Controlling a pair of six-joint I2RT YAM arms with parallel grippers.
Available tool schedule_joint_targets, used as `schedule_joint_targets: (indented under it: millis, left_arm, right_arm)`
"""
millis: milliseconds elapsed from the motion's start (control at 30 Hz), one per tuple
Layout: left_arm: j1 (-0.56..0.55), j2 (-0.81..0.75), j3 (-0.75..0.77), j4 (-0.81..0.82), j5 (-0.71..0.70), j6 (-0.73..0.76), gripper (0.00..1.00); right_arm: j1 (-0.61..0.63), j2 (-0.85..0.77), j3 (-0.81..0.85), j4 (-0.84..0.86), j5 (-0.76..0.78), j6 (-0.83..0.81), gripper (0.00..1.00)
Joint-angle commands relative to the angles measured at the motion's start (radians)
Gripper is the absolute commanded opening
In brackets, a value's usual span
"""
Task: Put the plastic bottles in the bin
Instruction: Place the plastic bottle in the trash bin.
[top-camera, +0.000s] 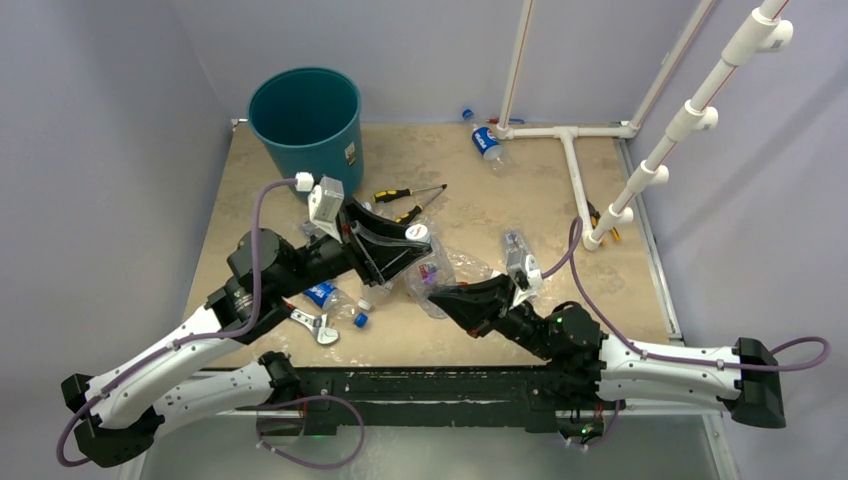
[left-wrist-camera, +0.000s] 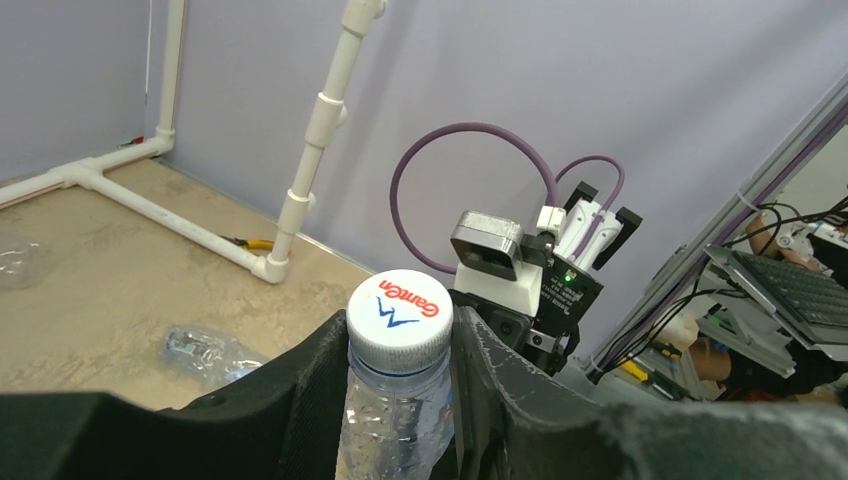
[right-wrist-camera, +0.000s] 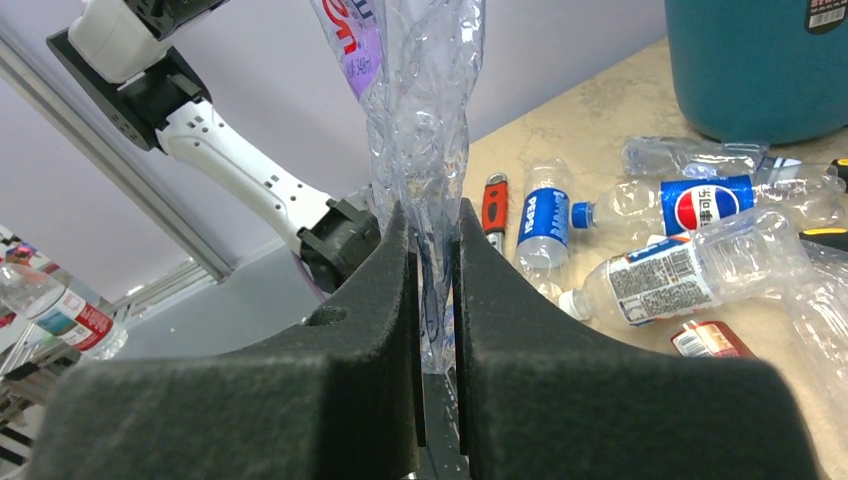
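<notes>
Left claw (left-wrist-camera: 398, 395) nearest the lens, black fingers (left-wrist-camera: 300, 400) pressed to both sides of a white-capped bottle (left-wrist-camera: 400, 312) just under its cap, with the bottle upright between them. Right claw (right-wrist-camera: 435, 300) pinched almost closed on a crushed bottle (right-wrist-camera: 420, 120), its thin clear plastic squeezed flat in the gap and a purple label showing near the top.

From above, both claws over the middle of the desk (top-camera: 520, 330), left claw at 11 o'clock from the right one, the two held bottles close together. Bin (top-camera: 305, 115) upright at 11 o'clock on the desk, well apart from both claws.

Pepsi bottle (right-wrist-camera: 700, 205) and white-label bottle (right-wrist-camera: 665, 275) lying flat side by side on the desk below the left claw. Far bottle (top-camera: 487, 142), blue-labelled, lying at 12 o'clock just beside the white pipe frame (top-camera: 575, 150). Screwdrivers (top-camera: 408, 195) between the bin and the left claw, at 5 o'clock from the bin.
</notes>
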Motion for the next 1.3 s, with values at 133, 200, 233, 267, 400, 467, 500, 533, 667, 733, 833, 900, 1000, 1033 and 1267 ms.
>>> schedule_joint_targets:
  millis: [133, 200, 233, 267, 400, 467, 500, 533, 667, 733, 833, 900, 1000, 1033, 1267]
  left_arm:
    - [-0.004, 0.002, 0.024, 0.007, 0.003, 0.003, 0.00]
    - [-0.004, -0.010, 0.029, -0.009, -0.054, 0.012, 0.00]
    - [-0.004, -0.015, 0.035, -0.022, -0.090, 0.022, 0.00]
    - [-0.004, -0.019, 0.048, -0.039, -0.131, 0.037, 0.00]
    - [-0.004, -0.004, 0.135, -0.158, -0.310, 0.129, 0.00]
    - [-0.004, 0.014, 0.188, -0.185, -0.400, 0.178, 0.00]
    - [-0.004, 0.024, 0.214, -0.193, -0.455, 0.206, 0.00]
    - [-0.004, 0.036, 0.238, -0.198, -0.512, 0.241, 0.00]
    - [-0.004, 0.070, 0.289, -0.087, -0.736, 0.371, 0.00]
    - [-0.004, 0.087, 0.278, 0.044, -0.857, 0.486, 0.00]
    - [-0.002, 0.162, 0.304, 0.219, -0.965, 0.715, 0.00]
    - [-0.001, 0.254, 0.357, 0.297, -1.009, 0.879, 0.00]
    - [0.113, 0.432, 0.470, 0.351, -1.027, 1.006, 0.00]
    - [0.188, 0.472, 0.520, 0.298, -0.999, 0.940, 0.00]
    - [0.528, 0.623, 0.689, 0.143, -0.883, 0.618, 0.00]
  right_arm:
    - [-0.003, 0.005, 0.027, 0.014, 0.024, -0.006, 0.00]
    - [-0.002, 0.004, 0.037, -0.014, 0.037, 0.010, 0.32]
    - [-0.003, 0.003, 0.045, -0.037, 0.036, 0.017, 0.55]
    - [-0.003, 0.000, 0.056, -0.063, 0.037, 0.025, 0.72]
    - [-0.003, -0.022, 0.122, -0.225, 0.064, 0.045, 0.99]
    - [-0.003, -0.051, 0.157, -0.304, 0.076, 0.049, 0.99]
    - [-0.003, -0.073, 0.169, -0.335, 0.073, 0.050, 0.99]
    - [-0.003, -0.092, 0.179, -0.370, 0.069, 0.046, 0.99]
    - [-0.003, -0.161, 0.200, -0.489, 0.094, 0.033, 0.99]
    - [-0.003, -0.190, 0.188, -0.526, 0.134, 0.035, 0.99]
    - [-0.003, -0.221, 0.157, -0.542, 0.174, 0.055, 0.99]
    - [-0.003, -0.226, 0.144, -0.547, 0.174, 0.057, 0.99]
    - [-0.003, -0.210, 0.143, -0.565, 0.171, 0.064, 0.99]
    - [-0.003, -0.201, 0.145, -0.572, 0.171, 0.071, 0.99]
    - [-0.003, -0.190, 0.144, -0.621, 0.175, 0.087, 0.99]
